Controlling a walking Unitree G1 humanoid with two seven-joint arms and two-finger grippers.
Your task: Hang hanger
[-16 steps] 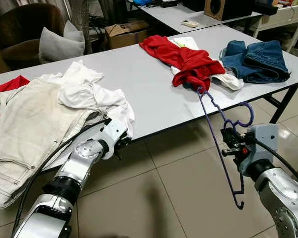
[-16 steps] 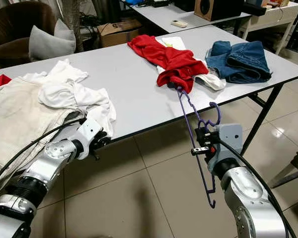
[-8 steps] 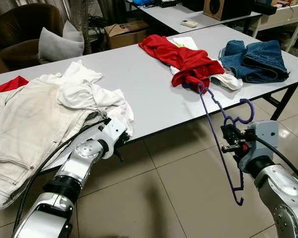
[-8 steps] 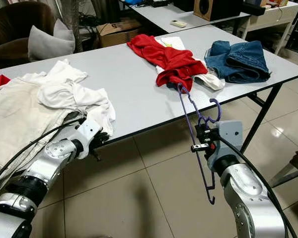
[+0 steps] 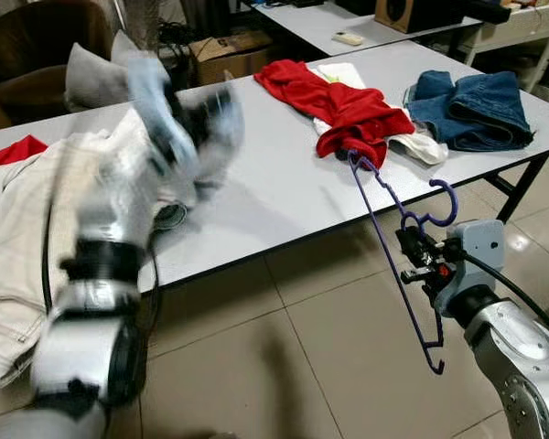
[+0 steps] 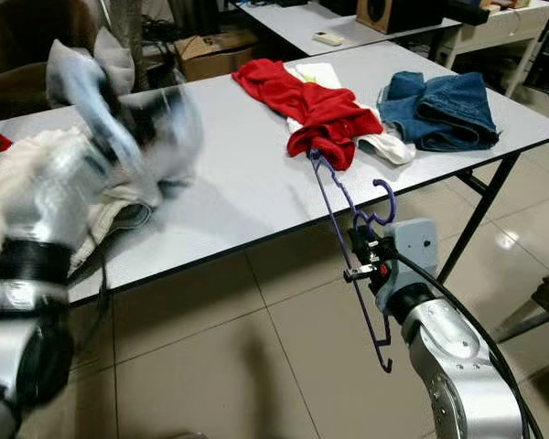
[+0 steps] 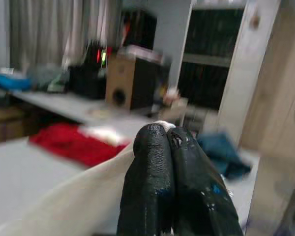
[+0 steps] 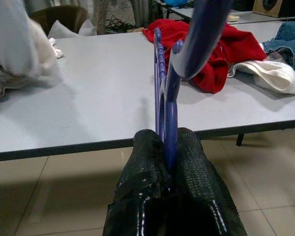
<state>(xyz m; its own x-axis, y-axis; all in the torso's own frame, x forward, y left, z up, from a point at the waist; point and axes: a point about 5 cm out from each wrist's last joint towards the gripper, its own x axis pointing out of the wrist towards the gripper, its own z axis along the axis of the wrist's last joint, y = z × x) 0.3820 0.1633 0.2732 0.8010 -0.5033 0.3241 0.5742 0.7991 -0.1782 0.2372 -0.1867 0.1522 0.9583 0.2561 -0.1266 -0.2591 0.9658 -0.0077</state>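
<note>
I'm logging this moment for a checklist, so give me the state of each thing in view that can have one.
Purple hanger: clamped near its hook, one end in front of the red garment.
Right gripper: shut on the hanger.
Left gripper: shut on white cloth, raised over the table, blurred.
Red garment: crumpled on the table.
Jeans: folded on the table.
White clothes pile: heaped, unfolded.

A grey worktop (image 5: pixel 274 174) carries heaps of clothing. A red garment (image 5: pixel 343 105) lies toward the far right, spilling to the near edge, on top of a white cloth (image 5: pixel 421 146). Folded blue jeans (image 5: pixel 471 110) sit at the right end. Pale trousers (image 5: pixel 18 238) hang over the near left edge. Behind, a cardboard box (image 5: pixel 224 55), an armchair with a grey cushion (image 5: pixel 91 82) and a second table (image 5: pixel 348 23) stand on the tiled floor (image 5: pixel 293 357).
</note>
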